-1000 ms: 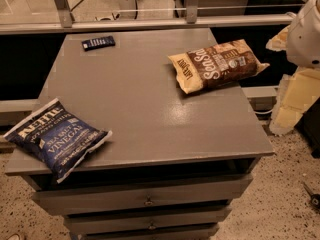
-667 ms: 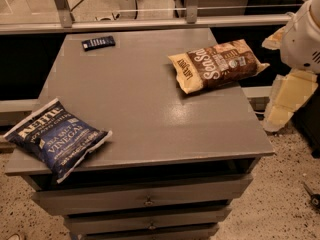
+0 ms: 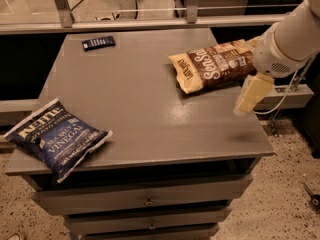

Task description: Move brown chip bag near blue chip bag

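The brown chip bag (image 3: 212,68) lies flat at the back right of the grey table (image 3: 150,109), its tan end pointing left. The blue chip bag (image 3: 54,138) lies at the front left corner, partly overhanging the table's edge. My gripper (image 3: 251,95) hangs from the white arm (image 3: 285,39) at the right, just above the table near its right edge. It is beside the right end of the brown bag, and the arm covers that end. Nothing shows in the gripper.
A small dark flat snack bar lies at the back left of the table. Drawers (image 3: 145,201) sit below the tabletop. A metal rail (image 3: 150,24) and glass run behind the table. Speckled floor (image 3: 285,194) is to the right.
My arm and gripper have moved left and in over the table's right edge, now covering the brown bag's right end. Neither bag has moved.
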